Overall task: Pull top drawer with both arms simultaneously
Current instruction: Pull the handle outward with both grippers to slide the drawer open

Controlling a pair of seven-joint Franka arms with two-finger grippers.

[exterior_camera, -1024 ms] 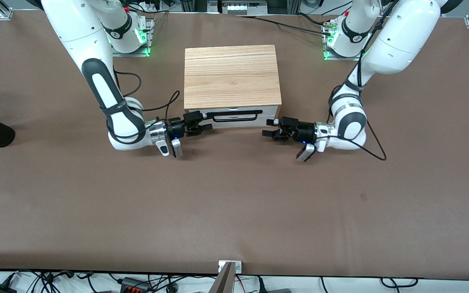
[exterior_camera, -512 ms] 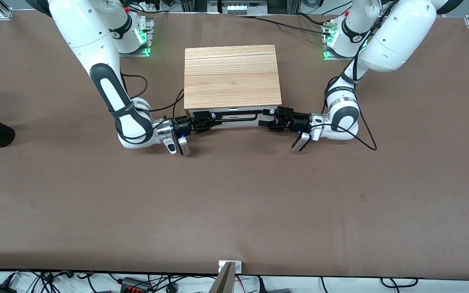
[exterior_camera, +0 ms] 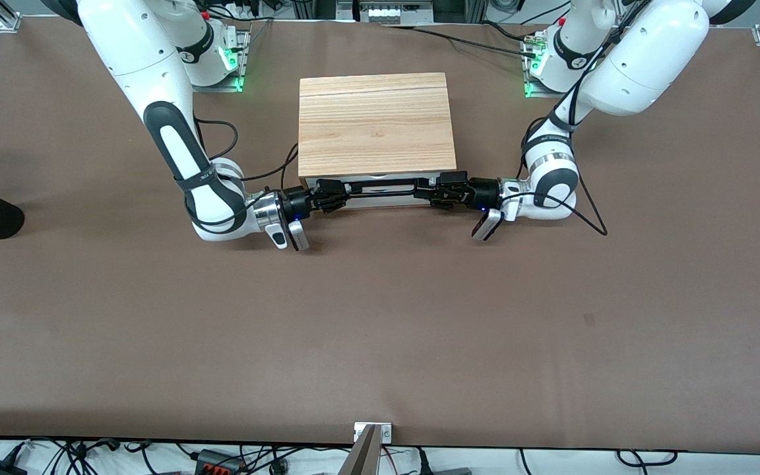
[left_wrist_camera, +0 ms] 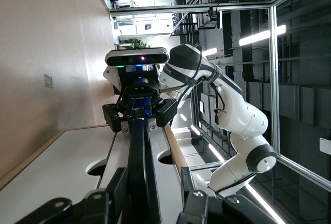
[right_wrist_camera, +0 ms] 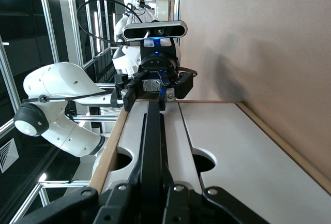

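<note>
Brown matting covers the wide tabletop (exterior_camera: pixel 380 330) you are working over, and the two large white jointed arms with dark grey segments reach in from their bases toward its middle, the left arm (exterior_camera: pixel 617 72) from one end and the right arm (exterior_camera: pixel 149 92) from the other. Between them you have the light-wood cabinet with a flat grained top (exterior_camera: pixel 376 122), standing on the tabletop between the two bases. Its top drawer with the white front panel (exterior_camera: pixel 380 198) faces the front camera and sits pushed in, the panel showing only as a thin strip under the cabinet's top edge. Across that panel runs the wide black bar-and-loop handle (exterior_camera: pixel 383 187), and both claws are on it. You will find the small black left claw (exterior_camera: pixel 434 192) at the handle's end toward the left arm's side of the tabletop; in the left wrist view its fingers (left_wrist_camera: pixel 120 182) sit on either side of the bar, still closing on it. Your small black right claw (exterior_camera: pixel 332 194) is at the handle's other end, and in the right wrist view its fingers (right_wrist_camera: pixel 135 175) clamp the same bar, with the other claw visible farther along it in each wrist view.
</note>
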